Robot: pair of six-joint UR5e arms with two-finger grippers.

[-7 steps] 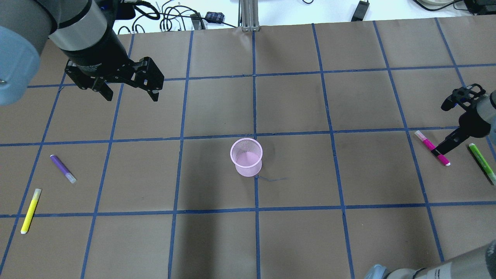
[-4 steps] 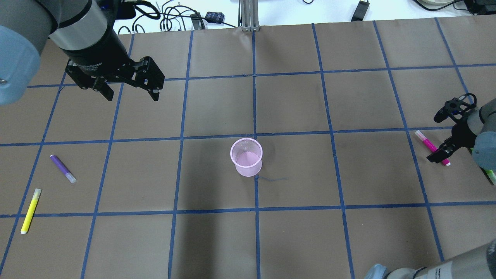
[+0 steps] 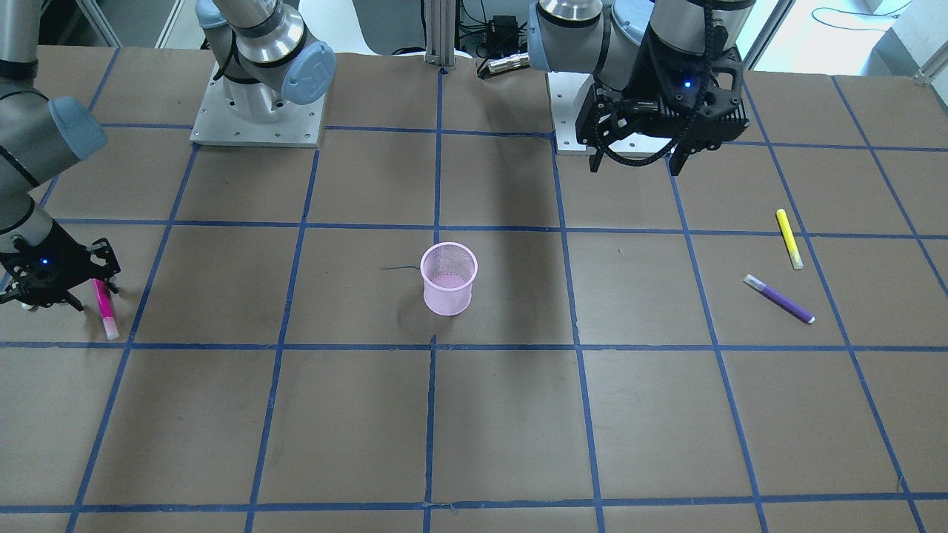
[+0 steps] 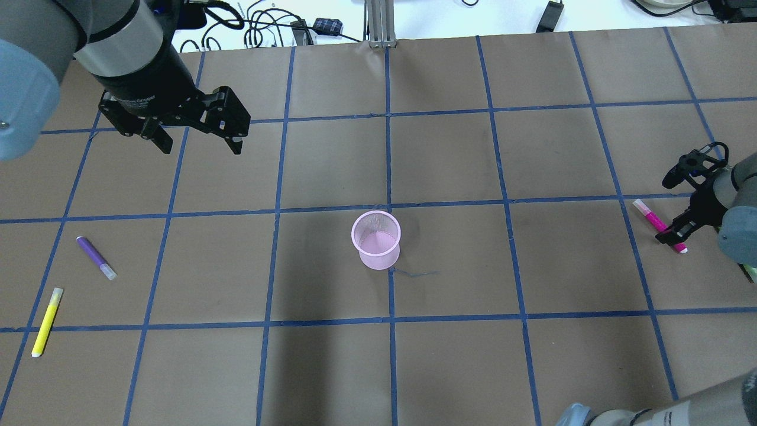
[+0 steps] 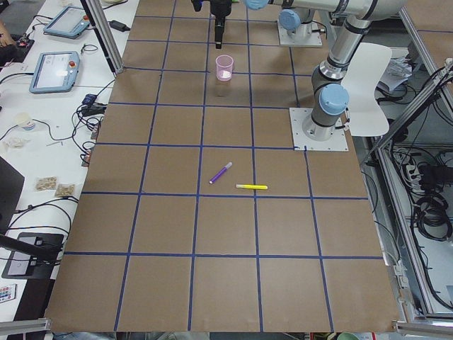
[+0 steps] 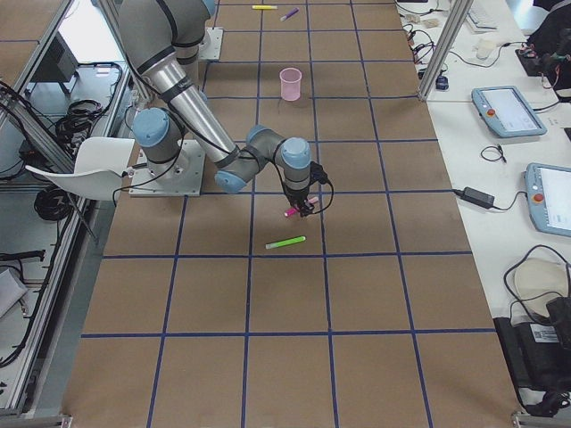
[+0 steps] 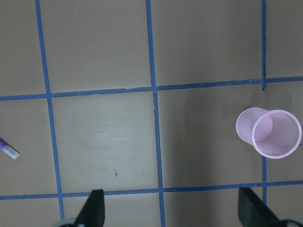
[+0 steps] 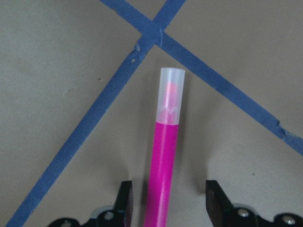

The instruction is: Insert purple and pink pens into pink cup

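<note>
The pink pen (image 4: pixel 650 218) lies flat on the table at the right. My right gripper (image 4: pixel 671 234) is low over its near end. In the right wrist view the gripper (image 8: pixel 168 203) is open, one finger on each side of the pen (image 8: pixel 163 161), with a gap on both sides. The purple pen (image 4: pixel 94 257) lies at the left, well in front of my left gripper (image 4: pixel 201 145), which is open, empty and raised. The pink mesh cup (image 4: pixel 377 239) stands upright in the middle. The left wrist view shows the cup (image 7: pixel 269 132) at its right and the purple pen's tip (image 7: pixel 7 149) at its left edge.
A yellow pen (image 4: pixel 46 322) lies near the purple one at the front left. A green pen (image 6: pixel 285 242) lies close beside the pink pen, on the side away from the cup. Cables and a metal post (image 4: pixel 378 23) line the table's far edge.
My right gripper has moved down and toward me along the pink pen, and its fingers now straddle it. The left arm and the pens have not moved.
</note>
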